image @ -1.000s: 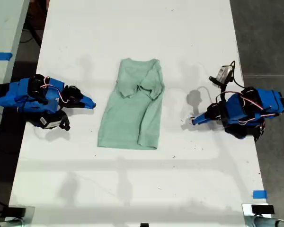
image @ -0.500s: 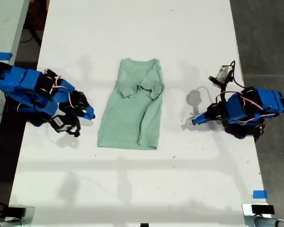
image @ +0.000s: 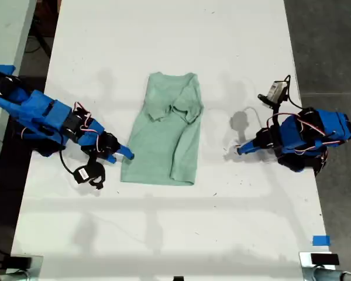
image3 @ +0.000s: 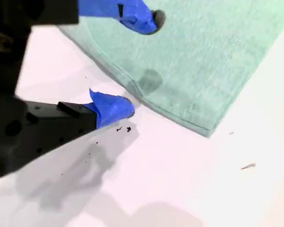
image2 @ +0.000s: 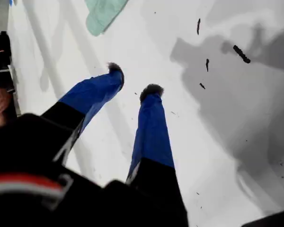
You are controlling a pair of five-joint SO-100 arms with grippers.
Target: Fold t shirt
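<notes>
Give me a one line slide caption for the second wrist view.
My second gripper, jaws open, straddles the long edge of the mint-green t shirt near its hem corner on the white table.

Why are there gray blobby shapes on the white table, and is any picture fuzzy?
Those are shadows. In the exterior view, soft gray ones lie on the table beside each arm. In the first wrist view, big shadows spread past my first tool, and its near black body looks blurry. In the second wrist view, the t shirt looks sharp, with a small shadow under my second tool.
</notes>
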